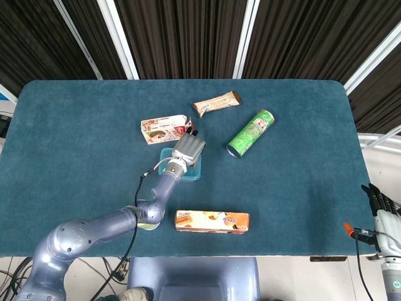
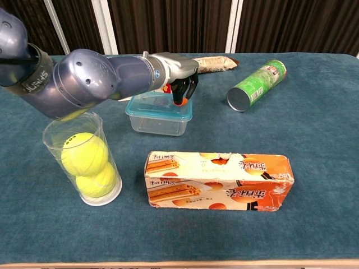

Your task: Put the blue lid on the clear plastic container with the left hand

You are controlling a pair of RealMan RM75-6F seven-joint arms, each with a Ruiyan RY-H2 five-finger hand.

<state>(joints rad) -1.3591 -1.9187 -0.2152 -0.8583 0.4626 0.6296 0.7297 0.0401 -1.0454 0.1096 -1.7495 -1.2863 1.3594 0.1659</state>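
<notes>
The table [image 1: 301, 175], covered in dark teal cloth, carries everything. The robot's left arm [image 2: 84, 78] reaches across it from the near left corner toward the middle.

Nearest the front edge lies an orange snack box [image 2: 219, 180] on its long side. To its left, in the chest view, stands a clear tube [image 2: 84, 159] holding two yellow tennis balls stacked one on the other. Further back and to the right, a green chip can [image 1: 250, 133] lies on its side, its closed metal end turned toward the front.

In the middle sits the clear plastic container [image 2: 159, 115], upright, with the blue lid [image 2: 160, 105] lying across its top; whether the lid is pressed fully down cannot be told. The left hand [image 2: 178, 72] hovers over the far right corner of the lid, fingers curled downward, their dark orange-tipped ends touching or just above the lid. It grasps nothing that shows; whether it is pressing cannot be told.

Just behind the container lies a red and white carton [image 1: 164, 130], and further back a wrapped snack bar [image 1: 216, 103].

The right hand [image 1: 383, 210] shows only at the lower right edge of the head view, off the table, too little of it visible to tell how its fingers lie.
</notes>
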